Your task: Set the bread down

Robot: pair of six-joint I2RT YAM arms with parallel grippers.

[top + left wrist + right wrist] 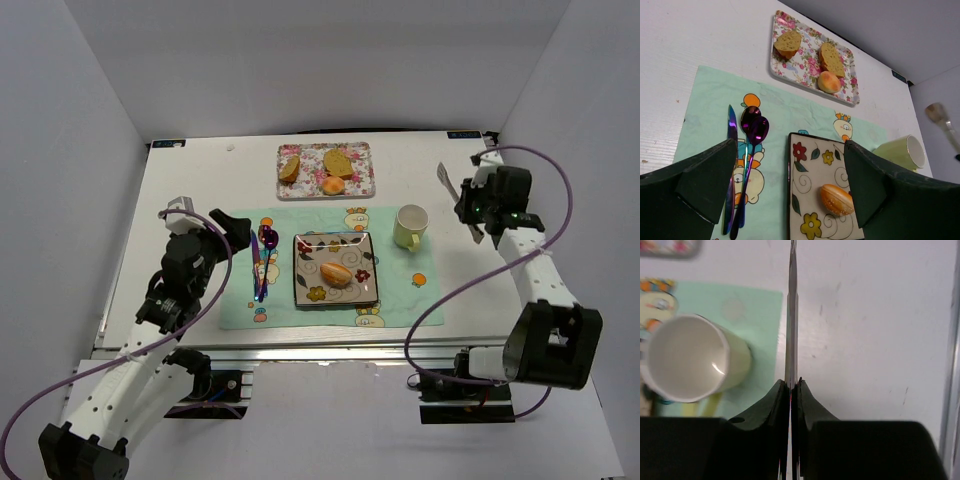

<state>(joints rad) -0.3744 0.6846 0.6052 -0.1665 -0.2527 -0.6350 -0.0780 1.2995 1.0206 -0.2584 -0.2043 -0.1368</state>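
Observation:
The bread [336, 273] is a small oval golden roll lying on the square flowered plate [305, 290] in the middle of the green placemat. In the left wrist view the bread [837, 199] lies on the plate [807, 170], partly behind my right finger. My left gripper [232, 228] is open and empty, raised left of the plate near the cutlery; its jaws stand wide apart in the left wrist view [790, 146]. My right gripper [478, 205] is at the far right, shut [791, 382] on a thin metal utensil [791, 315], seen edge-on.
A floral tray [362, 186] at the back holds two bread slices and a rounder orange roll [333, 185]. A purple knife and spoons [262, 262] lie left of the plate. A pale green cup [409, 226] stands right of the plate. White walls surround the table.

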